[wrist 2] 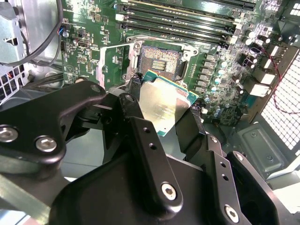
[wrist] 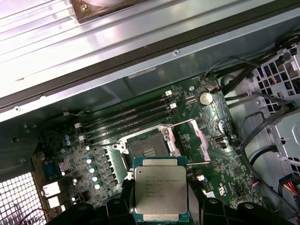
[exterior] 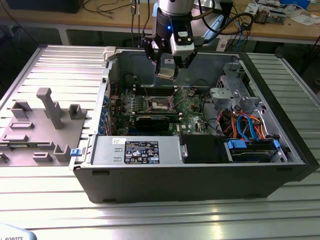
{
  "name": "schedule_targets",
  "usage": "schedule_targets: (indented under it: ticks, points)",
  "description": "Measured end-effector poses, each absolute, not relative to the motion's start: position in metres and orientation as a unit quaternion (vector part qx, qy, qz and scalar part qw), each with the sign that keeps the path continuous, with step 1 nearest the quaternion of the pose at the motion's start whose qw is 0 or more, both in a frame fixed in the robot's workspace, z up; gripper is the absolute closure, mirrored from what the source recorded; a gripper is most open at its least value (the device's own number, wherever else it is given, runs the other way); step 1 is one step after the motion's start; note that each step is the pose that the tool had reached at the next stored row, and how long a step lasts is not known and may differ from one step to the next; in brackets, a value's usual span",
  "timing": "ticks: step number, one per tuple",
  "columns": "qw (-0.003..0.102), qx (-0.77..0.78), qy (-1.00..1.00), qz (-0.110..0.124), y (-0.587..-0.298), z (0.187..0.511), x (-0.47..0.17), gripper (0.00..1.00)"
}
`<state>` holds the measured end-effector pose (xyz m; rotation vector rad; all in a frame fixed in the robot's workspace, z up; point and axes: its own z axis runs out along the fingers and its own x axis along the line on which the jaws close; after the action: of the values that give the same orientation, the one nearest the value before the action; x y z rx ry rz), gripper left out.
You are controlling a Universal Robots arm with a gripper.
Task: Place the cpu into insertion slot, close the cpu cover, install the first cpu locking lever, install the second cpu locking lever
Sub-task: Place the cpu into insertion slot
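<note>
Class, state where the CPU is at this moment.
In the exterior view the CPU is held in the gripper above the open computer case, over the motherboard and not yet in the empty socket.

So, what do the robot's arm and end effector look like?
The arm is silvery grey above a black wrist section with a blue light; black cables run beside it. The end effector is black, carrying a white box; its fingers are jointed black bars with silver bolts.

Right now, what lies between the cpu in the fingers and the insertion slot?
Nothing: in the exterior view the cpu hangs above the insertion slot with only bare air between them, and the slot is uncovered.
</note>
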<state>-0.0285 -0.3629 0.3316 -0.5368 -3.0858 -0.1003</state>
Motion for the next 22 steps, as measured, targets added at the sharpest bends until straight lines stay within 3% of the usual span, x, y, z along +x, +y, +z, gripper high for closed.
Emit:
schedule_targets:
  ticks: [22]
  points:
    - [0.004,-0.178,-0.984,-0.032,-0.3629,0.3316,-0.0285,0.46]
